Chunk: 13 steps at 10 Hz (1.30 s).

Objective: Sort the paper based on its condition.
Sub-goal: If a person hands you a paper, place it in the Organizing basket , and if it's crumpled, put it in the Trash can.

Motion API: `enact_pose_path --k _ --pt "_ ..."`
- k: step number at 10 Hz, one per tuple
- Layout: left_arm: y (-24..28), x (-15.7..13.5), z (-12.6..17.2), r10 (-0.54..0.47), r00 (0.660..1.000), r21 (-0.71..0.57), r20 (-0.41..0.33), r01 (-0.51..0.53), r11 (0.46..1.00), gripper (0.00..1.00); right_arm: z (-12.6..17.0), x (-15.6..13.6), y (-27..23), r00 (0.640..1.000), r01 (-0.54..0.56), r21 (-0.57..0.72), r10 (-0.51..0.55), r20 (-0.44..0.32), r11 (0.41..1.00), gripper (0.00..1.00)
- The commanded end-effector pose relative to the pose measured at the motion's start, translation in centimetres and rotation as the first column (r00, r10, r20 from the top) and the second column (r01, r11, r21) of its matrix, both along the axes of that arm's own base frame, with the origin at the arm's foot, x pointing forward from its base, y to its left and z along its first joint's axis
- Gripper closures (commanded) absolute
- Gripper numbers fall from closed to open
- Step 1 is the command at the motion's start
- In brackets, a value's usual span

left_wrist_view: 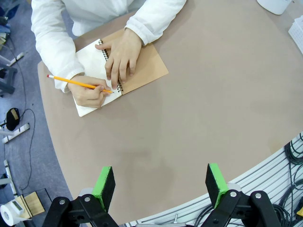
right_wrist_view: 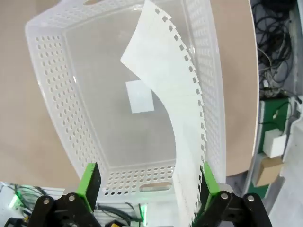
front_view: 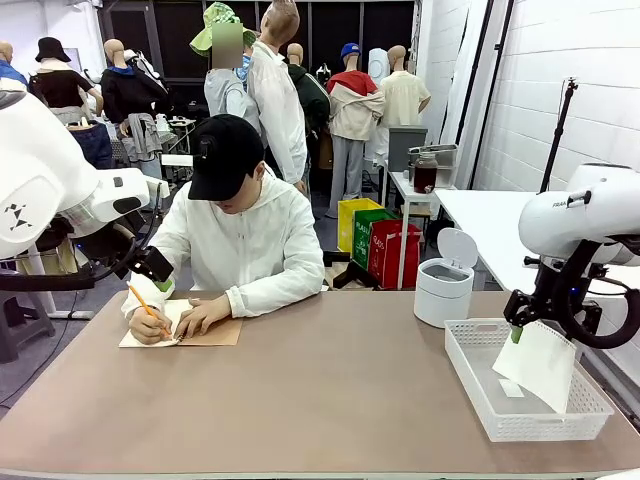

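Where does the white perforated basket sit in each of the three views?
Front view: the basket lies lower right, near the picture's edge.
Left wrist view: its corner at the upper right edge.
Right wrist view: centre, seen from above, a paper sheet standing inside.
Shared landmark: the brown tabletop.

A pale brown worktop (front_view: 330, 390) with a rounded edge stands on a grey-blue floor (front_view: 40, 350). A white-painted block wall (front_view: 560, 60) runs along the right, with a white side table (front_view: 490, 215) near it — yellow, green and red boxes (front_view: 395, 255) sit on the floor beside that table. Dark panels (front_view: 180, 30) close the back of the room.
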<state>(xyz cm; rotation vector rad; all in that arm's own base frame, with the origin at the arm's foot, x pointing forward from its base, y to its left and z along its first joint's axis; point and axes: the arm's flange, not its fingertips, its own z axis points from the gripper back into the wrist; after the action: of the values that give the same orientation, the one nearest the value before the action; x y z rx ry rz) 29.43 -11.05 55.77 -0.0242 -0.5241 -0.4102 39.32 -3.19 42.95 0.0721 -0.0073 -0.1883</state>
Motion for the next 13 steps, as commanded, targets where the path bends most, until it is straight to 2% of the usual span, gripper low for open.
enact_pose_path --k 1,2,4,6,7,12,13 --pt "0.0 0.0 0.0 -0.001 1.000 -0.001 0.000 0.001 1.000 0.00 0.7 0.1 0.7 1.000 0.026 0.060 -0.026 0.004 0.998 0.00" --pt "0.0 0.0 0.0 -0.001 1.000 -0.001 0.000 0.001 1.000 0.00 0.2 0.1 0.9 0.998 0.059 0.049 -0.057 -0.029 0.997 0.00" --pt "0.0 0.0 0.0 -0.001 1.000 -0.001 0.000 0.001 1.000 0.00 -1.1 0.1 1.1 0.994 0.110 0.017 -0.109 -0.024 0.994 0.00" --pt "0.0 0.0 0.0 -0.001 1.000 -0.001 0.000 0.001 1.000 0.00 -3.1 -0.1 0.8 0.984 0.167 -0.086 -0.171 -0.043 0.982 0.00" --pt "0.0 0.0 0.0 -0.001 1.000 -0.001 0.000 0.001 1.000 0.00 -3.9 -0.2 0.8 0.982 0.177 -0.093 -0.182 -0.054 0.980 0.00" --pt "0.0 0.0 0.0 -0.001 1.000 -0.001 0.000 0.001 1.000 0.00 -6.0 0.8 4.9 0.987 0.153 -0.113 -0.157 -0.022 0.982 0.00" --pt "0.0 0.0 0.0 -0.001 1.000 -0.001 0.000 0.001 1.000 0.00 -6.5 1.2 5.4 0.989 0.144 -0.154 -0.149 -0.020 0.977 0.00"
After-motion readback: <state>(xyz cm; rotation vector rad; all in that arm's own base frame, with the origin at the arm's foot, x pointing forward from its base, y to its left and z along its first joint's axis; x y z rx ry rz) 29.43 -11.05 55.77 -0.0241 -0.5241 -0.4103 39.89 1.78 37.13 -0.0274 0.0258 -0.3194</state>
